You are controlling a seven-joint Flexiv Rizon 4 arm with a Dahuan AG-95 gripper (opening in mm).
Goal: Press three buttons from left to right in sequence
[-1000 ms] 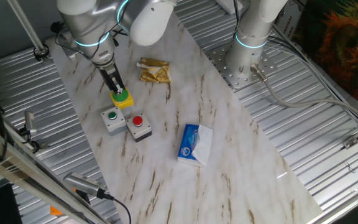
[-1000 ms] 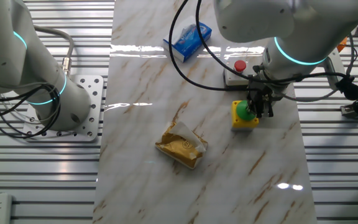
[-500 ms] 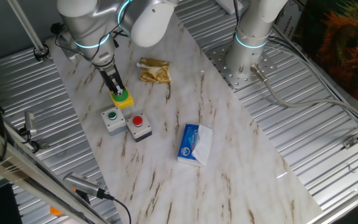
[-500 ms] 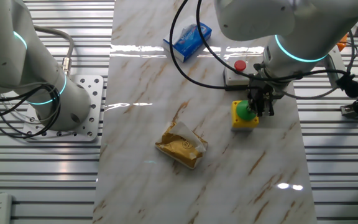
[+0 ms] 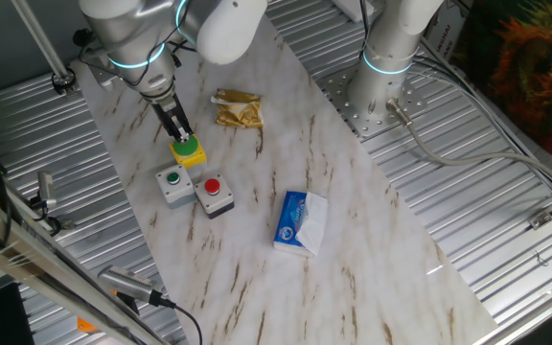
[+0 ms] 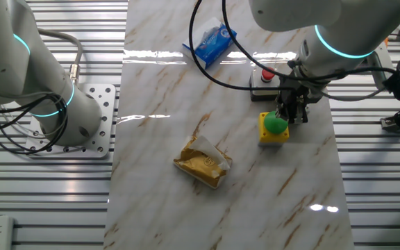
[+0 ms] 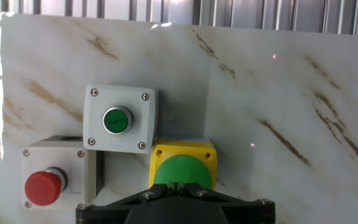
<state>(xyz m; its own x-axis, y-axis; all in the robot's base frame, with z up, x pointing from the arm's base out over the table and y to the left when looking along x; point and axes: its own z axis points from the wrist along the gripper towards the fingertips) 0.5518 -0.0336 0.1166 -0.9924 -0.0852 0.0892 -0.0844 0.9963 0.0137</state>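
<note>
Green dome button [image 5: 189,145] on its yellow box [image 6: 273,132] is where the action is rn. It sits upper left of the frame in one fixed view, right of centre in the other fixed view, bottom centre in the hand view. The tool [image 5: 177,131] hangs right over the dome, tips at or just above it, tbh can't tell if there's contact. The fingers are pressed together, and the hand view only gives the black tool body at the bottom edge.

Other two task things: small green button on grey box [image 7: 118,119] sits just beside the yellow box, and the red button on grey box [image 7: 43,185] is right next to that one, at the lower left of the hand view. All three are bunched tight on the marble bench [image 5: 353,249].

What could go wrong imo:
- boxes look loose on the bench, so an off-centre push could tip or slide the yellow box into its neighbours
- boxes are so close that a sloppy move over could clip the wrong one and break the order
- dome is rounded, so the tips might skid off w/o a proper click

Tissue packet [image 5: 301,222] and golden wrapper [image 5: 237,109] are well apart from the buttons, no issue there.
</note>
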